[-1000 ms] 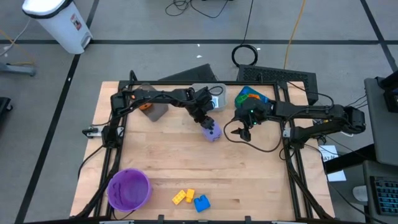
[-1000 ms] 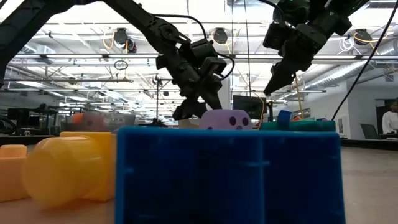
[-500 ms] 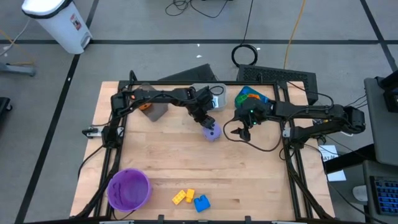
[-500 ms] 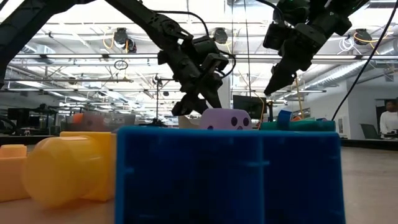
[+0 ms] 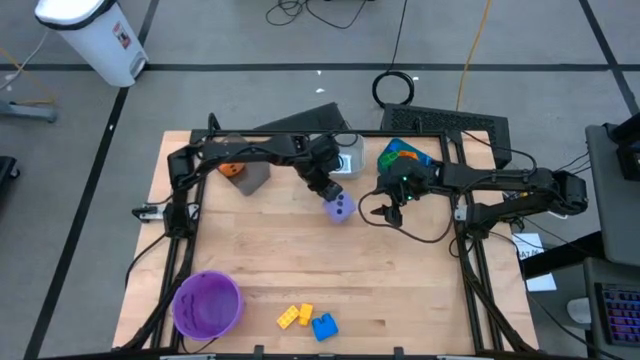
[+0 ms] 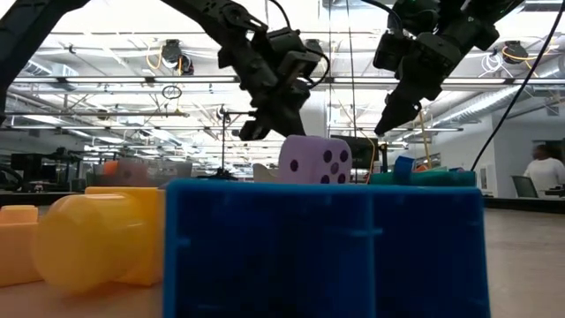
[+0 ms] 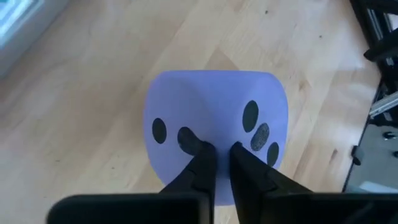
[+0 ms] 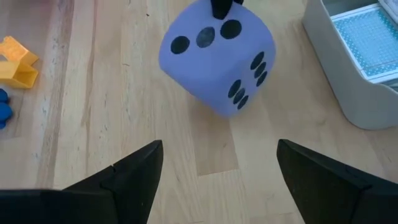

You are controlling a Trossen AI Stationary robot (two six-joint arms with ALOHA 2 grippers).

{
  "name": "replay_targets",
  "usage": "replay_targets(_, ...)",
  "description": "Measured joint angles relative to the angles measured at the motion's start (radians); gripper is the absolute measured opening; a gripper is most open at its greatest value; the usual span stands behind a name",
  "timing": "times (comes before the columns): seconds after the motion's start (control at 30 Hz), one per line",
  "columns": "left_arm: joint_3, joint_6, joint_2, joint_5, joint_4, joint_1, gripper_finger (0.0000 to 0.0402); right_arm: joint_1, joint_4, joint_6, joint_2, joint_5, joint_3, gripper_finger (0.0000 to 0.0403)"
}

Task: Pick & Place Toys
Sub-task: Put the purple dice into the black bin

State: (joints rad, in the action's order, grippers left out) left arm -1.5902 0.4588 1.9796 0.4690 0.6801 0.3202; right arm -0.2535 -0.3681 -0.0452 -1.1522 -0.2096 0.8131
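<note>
We see the left gripper, its arm angled downward, pinching a corner of the purple dotted foam die and holding it tilted just beside the grey plastic bin. The right gripper hangs near the die's other side, fingers spread wide and holding nothing.

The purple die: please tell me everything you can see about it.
The purple die is a rounded, soft-looking cube with dark dots; faces of three and six dots show in the right wrist view. It looks tilted and lifted off the wooden table, mid-table near the white bin. The left gripper is shut, pinching its top edge.
</note>
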Motion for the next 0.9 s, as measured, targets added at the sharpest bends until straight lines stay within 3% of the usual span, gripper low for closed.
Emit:
replay_targets(0.2,0.0,-0.016,-0.065,-0.032,0.09,0.001,0.0005,0.0,-0.002,-0.005,0.0,0.0,0.0,0.0304)
replay_targets(0.37,-0.003,-0.04,-0.156,-0.079,0.17,0.02,0.0001,0.0,-0.002,-0.007,0.0,0.0,0.0,0.0304)
replay_targets(0.77,-0.003,-0.068,-0.401,-0.222,0.551,0.102,0.0001,0.0,0.015,-0.006,0.0,0.0,0.0,0.0304)
replay_targets(0.9,-0.003,-0.048,-0.434,-0.29,0.572,0.108,0.0001,0.0,0.049,-0.006,0.0,0.0,0.0,0.0304)
